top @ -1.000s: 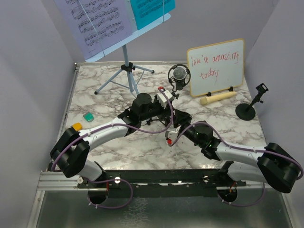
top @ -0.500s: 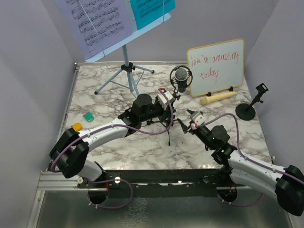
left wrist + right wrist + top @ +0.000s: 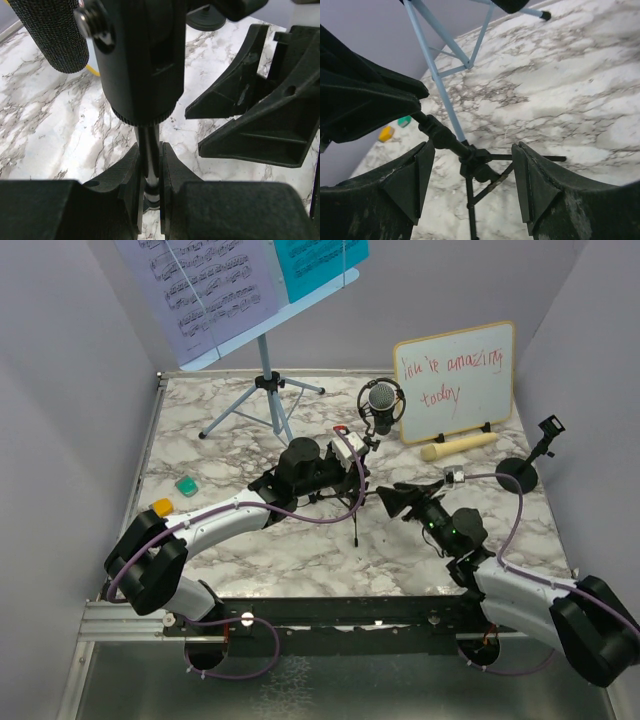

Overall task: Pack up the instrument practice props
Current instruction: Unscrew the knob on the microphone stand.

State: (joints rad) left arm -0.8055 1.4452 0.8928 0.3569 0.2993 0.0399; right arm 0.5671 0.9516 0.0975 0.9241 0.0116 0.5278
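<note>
Mid-table: my left gripper (image 3: 150, 172) is clenched on the black studio microphone's (image 3: 378, 398) thin stem, just under the body. Right of it, my right gripper (image 3: 472, 147) is released, jaws just short of the small tripod (image 3: 479, 169).

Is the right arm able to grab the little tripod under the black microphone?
Probably yes. The right gripper is open, with the tripod hub still ahead of its jaws and nothing blocking. The left gripper holds the black microphone by its stem higher up.
</note>
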